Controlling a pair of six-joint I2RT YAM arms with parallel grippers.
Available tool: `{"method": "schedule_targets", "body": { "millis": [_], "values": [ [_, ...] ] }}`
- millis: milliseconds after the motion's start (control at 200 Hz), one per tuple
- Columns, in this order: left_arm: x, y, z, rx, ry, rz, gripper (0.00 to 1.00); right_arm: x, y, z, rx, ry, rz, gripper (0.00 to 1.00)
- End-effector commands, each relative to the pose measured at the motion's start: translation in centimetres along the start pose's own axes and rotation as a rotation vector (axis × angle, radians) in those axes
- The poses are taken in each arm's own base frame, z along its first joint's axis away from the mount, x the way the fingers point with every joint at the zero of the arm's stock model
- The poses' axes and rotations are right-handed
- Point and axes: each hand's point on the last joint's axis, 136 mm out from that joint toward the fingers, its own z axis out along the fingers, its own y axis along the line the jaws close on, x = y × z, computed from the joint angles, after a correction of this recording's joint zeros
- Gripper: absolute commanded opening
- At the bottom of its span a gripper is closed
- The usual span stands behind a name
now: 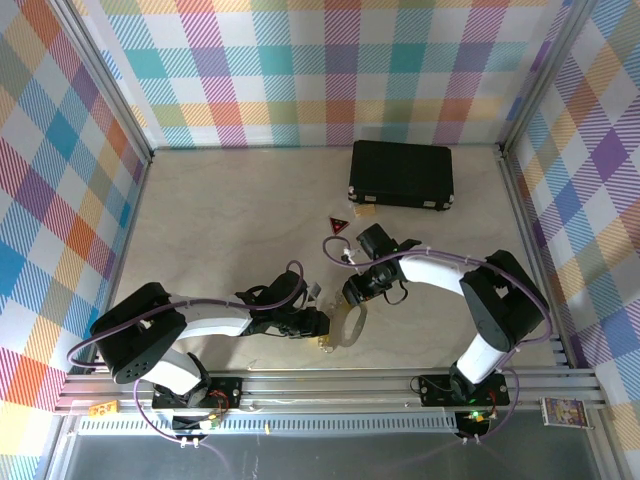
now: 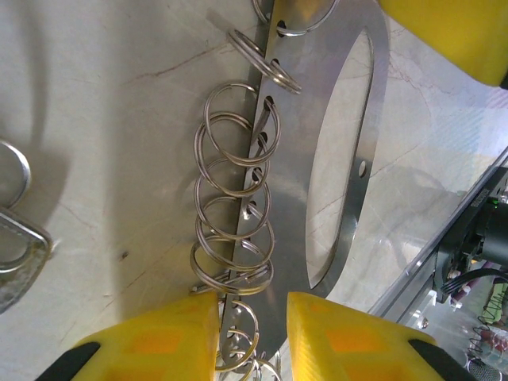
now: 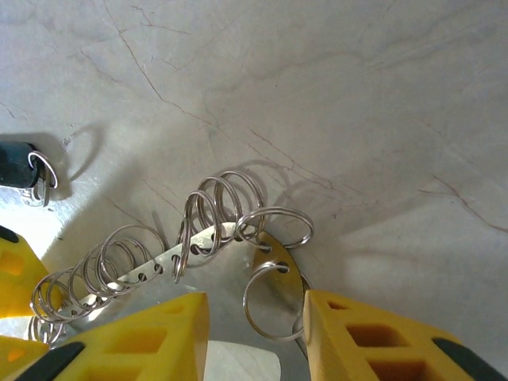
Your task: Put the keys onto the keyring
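Now | left claw (image 2: 252,317) part open around keyring (image 2: 290,159) | right claw (image 3: 255,317) straddles its end, grip unclear | key (image 3: 17,163) near | black case (image 1: 401,173) well apart

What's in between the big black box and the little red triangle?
A small tan block sits between the black box and the red triangle, right by the box's front edge. You see it in the top view.

Bright diffuse light; soft shadows; glare on keyring (image 2: 286,198); foreground blurred.
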Motion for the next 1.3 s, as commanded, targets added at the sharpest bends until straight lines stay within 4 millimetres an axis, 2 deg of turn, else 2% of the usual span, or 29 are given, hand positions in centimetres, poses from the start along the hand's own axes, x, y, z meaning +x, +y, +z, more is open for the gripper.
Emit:
{"method": "schedule_targets", "body": {
  "millis": [0,105,325,580,855,1295],
  "values": [
    [0.1,0.4,-0.2,0.005,-0.006,-0.019,0.28,-1.3,0.4,-1.6,0.067,-0.026,-0.072,0.39],
    [0.1,0.4,-0.3,0.009,-0.01,-0.018,0.28,-1.3,0.6,-1.9,0.114,-0.002,-0.129,0.39],
    [0.1,0.2,-1.1,0.005,-0.023,0.009,0.28,-0.7,0.3,-1.0,0.173,0.077,-0.198,0.38],
    [-0.6,-0.4,-4.6,-0.033,-0.115,0.089,0.34,0.0,-0.1,-0.6,0.213,0.111,-0.224,0.36],
    [-1.3,-1.1,-7.5,-0.012,-0.19,0.11,0.35,0.6,-0.4,0.1,0.259,0.149,-0.269,0.33],
    [-1.8,-1.8,-8.5,0.018,-0.217,0.105,0.35,0.6,-0.7,0.7,0.308,0.162,-0.335,0.31]
  ]
}}
